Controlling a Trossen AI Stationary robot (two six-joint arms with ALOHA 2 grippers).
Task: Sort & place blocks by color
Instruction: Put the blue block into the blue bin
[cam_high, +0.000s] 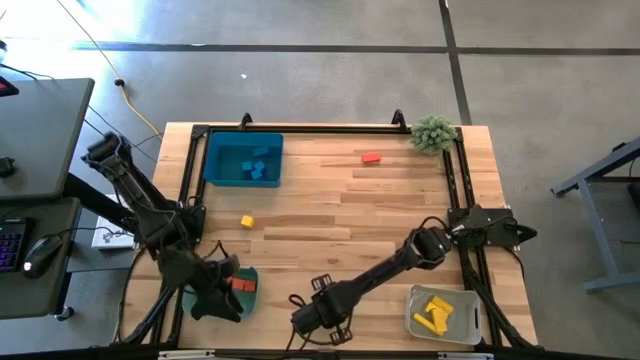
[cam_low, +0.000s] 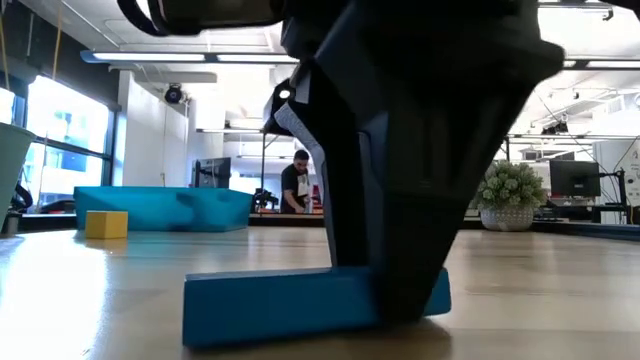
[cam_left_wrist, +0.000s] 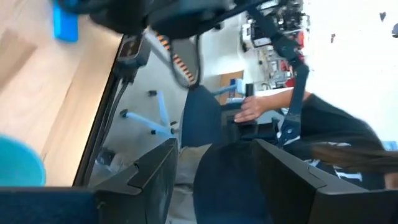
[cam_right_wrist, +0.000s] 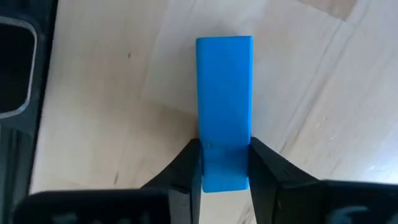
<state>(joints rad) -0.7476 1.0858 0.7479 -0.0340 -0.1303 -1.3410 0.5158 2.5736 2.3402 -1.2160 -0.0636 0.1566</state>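
Right gripper (cam_right_wrist: 225, 167) down at table's near edge, dark fingers clamped on long blue bar block (cam_right_wrist: 224, 106); left gripper (cam_left_wrist: 211, 180) moving near left, fingers apart

Blue bar (cam_right_wrist: 224, 106) smooth matt plastic; table (cam_right_wrist: 93, 93) pale wood, satin finish.

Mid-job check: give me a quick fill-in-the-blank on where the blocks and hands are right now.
1. The right hand is closed on a ____ bar lying on the table.
2. The clear bin holds ____ blocks.
3. The lone red block lies near the ____.
4. The left hand is over the ____ bin.

Missing: blue; yellow; plant; green
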